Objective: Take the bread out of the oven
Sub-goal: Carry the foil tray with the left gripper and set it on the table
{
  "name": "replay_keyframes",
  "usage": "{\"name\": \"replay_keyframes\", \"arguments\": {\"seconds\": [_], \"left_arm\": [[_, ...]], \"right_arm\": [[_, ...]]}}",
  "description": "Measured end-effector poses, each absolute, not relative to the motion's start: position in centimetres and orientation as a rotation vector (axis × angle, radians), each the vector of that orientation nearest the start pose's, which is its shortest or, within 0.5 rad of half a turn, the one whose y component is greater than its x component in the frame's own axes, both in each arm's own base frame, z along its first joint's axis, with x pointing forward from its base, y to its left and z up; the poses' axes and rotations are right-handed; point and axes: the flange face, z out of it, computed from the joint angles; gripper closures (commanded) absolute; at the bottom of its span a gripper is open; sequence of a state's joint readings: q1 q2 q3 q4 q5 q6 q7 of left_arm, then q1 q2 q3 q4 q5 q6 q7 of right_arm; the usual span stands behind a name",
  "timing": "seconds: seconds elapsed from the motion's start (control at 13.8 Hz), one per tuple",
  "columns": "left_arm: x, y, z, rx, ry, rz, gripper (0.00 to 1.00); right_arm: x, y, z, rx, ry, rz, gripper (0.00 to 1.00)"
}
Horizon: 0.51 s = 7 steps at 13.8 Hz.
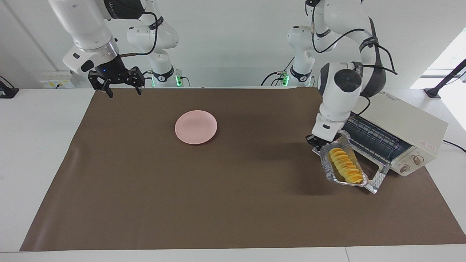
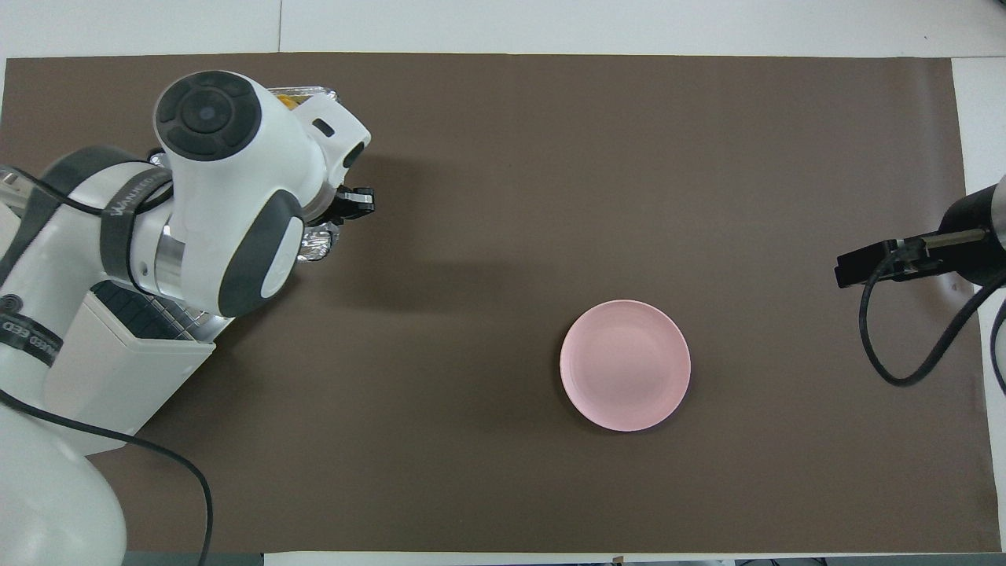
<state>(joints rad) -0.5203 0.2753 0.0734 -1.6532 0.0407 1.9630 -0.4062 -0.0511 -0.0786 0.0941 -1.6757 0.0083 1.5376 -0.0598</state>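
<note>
The left arm's dark wrist band carries white lettering too small to read, and the oven (image 1: pixel 400 136), standing at the left arm's end of the table with its glass door dropped open, bears a small red label on its side that cannot be made out. The left arm bends down steeply from its elbow, its wrist pointing at the mat in front of the oven. The left gripper (image 1: pixel 316 142) is clamped tight on the rim of the foil tray (image 1: pixel 329 167), held tilted above the open door with the bread (image 1: pixel 346 166) lying in it. The right gripper (image 1: pixel 122 89) waits with fingers spread, empty, over the middle of the mat's edge at the right arm's end, well apart from the pink plate (image 1: pixel 196 127).
</note>
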Motion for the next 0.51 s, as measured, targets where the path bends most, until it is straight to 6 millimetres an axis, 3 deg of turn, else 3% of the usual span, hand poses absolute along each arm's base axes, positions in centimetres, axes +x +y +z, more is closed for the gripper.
{"name": "replay_keyframes", "arguments": {"seconds": [0.29, 0.51], "left_arm": [[52.4, -38.1, 42.7, -3.070, 0.336, -0.005, 1.00], [49.3, -42.8, 38.0, -3.024, 0.356, 0.072, 1.00]], "right_arm": [[52.4, 2.5, 61.5, -3.135, -0.161, 0.094, 0.00], [52.4, 2.5, 61.5, -3.135, -0.161, 0.094, 0.00]]}}
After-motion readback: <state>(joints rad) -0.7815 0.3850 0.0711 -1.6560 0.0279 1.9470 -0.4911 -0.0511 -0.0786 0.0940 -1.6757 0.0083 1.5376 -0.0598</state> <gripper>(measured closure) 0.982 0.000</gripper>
